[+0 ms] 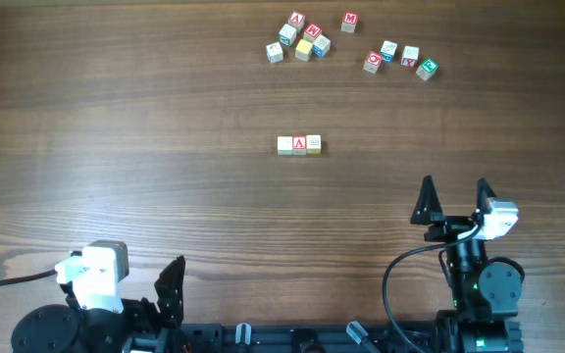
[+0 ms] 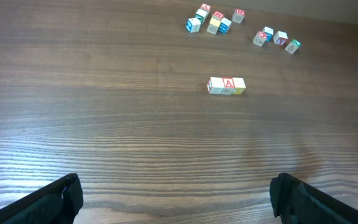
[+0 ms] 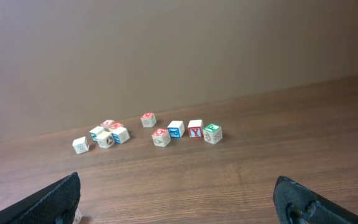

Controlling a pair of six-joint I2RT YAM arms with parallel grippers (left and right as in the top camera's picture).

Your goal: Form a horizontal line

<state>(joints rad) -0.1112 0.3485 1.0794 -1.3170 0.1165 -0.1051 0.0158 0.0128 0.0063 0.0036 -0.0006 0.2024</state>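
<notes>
Arms are raised at the near edge of the worktop [image 1: 116, 118], left hand [image 2: 176, 196] and right hand [image 1: 454, 191] both spread wide, holding nothing. A row of three blocks [image 1: 299, 145], touching, lies mid-worktop, with loose blocks [image 1: 300, 39] scattered well beyond. Both wrist views show the wall [image 3: 166, 50] behind them.

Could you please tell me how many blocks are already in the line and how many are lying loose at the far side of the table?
Centre line of blocks: 3
Left cluster of loose blocks: 6
Single loose block: 1
Right group of loose blocks: 4
Total: 14
</notes>
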